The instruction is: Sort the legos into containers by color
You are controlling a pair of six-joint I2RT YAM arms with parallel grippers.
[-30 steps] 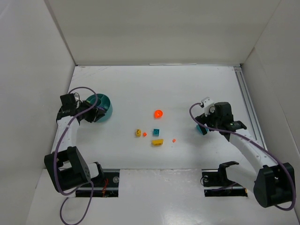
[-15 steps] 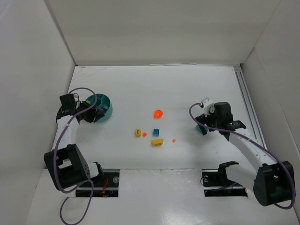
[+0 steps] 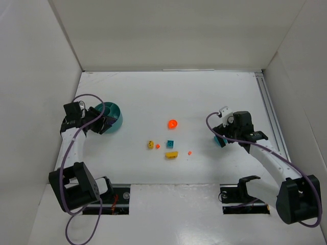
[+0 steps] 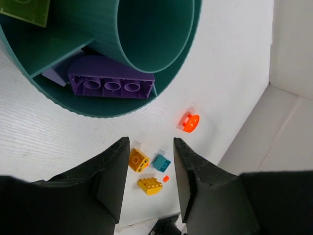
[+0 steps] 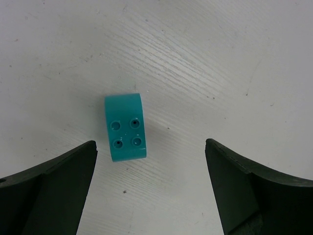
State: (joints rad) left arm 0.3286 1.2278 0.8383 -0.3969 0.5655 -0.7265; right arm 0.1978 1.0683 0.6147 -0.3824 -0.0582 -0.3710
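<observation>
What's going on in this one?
The left gripper is by the teal dish, jaws apart and empty; a purple brick and a lime piece already lie in separate compartments. The right gripper hangs over a teal brick on the table, jaws wide, not touching it. A round orange piece and yellow brick lie loose mid-table.

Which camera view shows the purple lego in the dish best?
The left wrist view: the purple lego lies close and sharp in a compartment of the dish. From the top it cannot be made out; the right wrist view lacks it.
</observation>
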